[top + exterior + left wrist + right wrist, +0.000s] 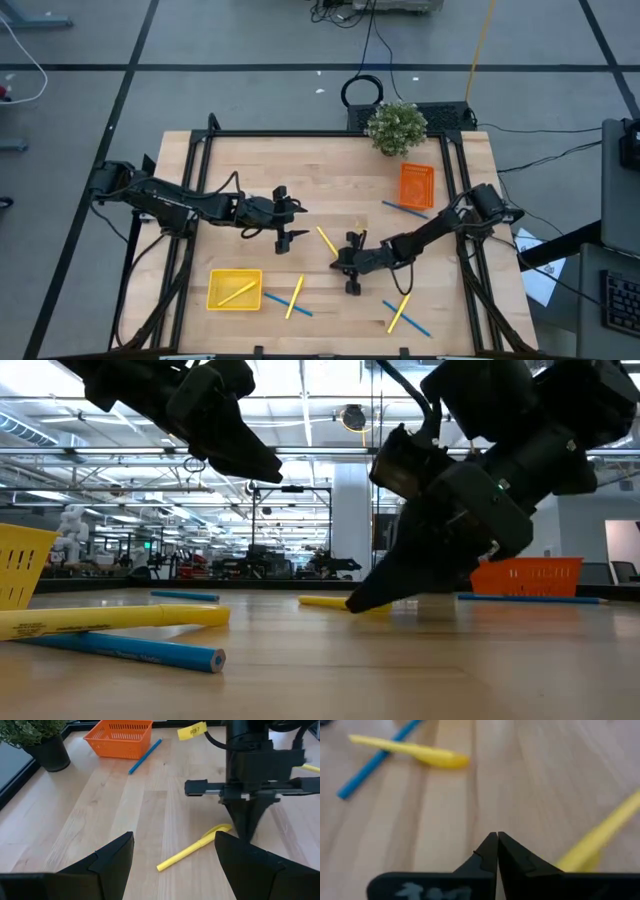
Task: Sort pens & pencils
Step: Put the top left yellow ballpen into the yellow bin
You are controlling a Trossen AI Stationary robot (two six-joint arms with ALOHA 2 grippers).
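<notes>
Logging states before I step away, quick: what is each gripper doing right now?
Left gripper: open, holding nothing, above the table.
Right gripper: closed, empty, tips down at the table beside a yellow pen.

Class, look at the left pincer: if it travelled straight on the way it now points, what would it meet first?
Probably the yellow pen lying on the table between the left pincer and the right pincer; depth is uncertain.

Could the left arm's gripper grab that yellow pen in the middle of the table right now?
Probably not cleanly: the left gripper is open and close, but the shut right gripper sits at the yellow pen's end.
</notes>
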